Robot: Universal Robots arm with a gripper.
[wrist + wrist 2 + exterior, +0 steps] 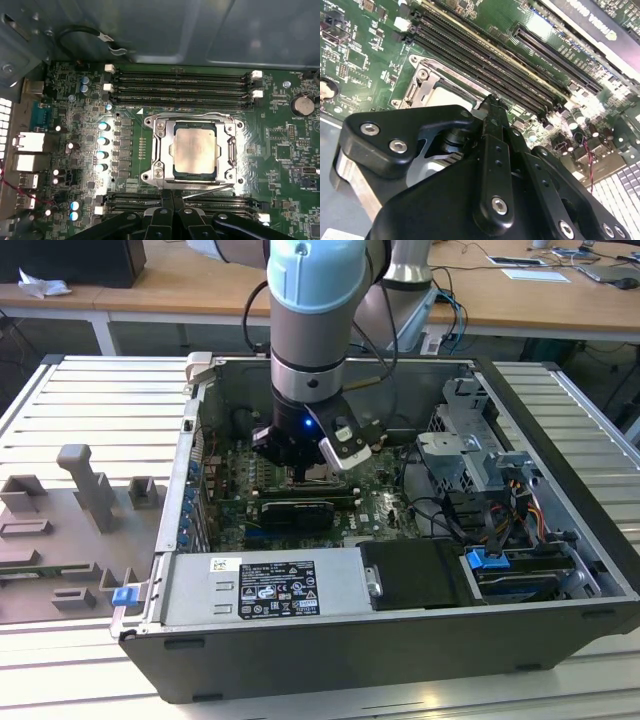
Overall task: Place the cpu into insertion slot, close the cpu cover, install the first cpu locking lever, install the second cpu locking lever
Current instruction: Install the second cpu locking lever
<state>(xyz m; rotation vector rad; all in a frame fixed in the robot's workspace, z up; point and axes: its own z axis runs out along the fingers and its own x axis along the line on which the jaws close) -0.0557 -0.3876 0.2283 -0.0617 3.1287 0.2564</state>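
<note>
Beige cpu (195, 149) seated, cpu cover (159, 150) down

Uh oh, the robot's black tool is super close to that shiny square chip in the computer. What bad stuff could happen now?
1. The tool sits right at the edge of the cpu cover, by a thin wire lever. A slip might bend the lever.

2. The cpu already lies in the insertion slot. A bump on the cover might press it crooked.

3. Long memory slots lie close beside the socket, so a sideways move might hit them.

Open computer case (300, 640), memory slots (182, 85), coin battery (302, 105).
</note>
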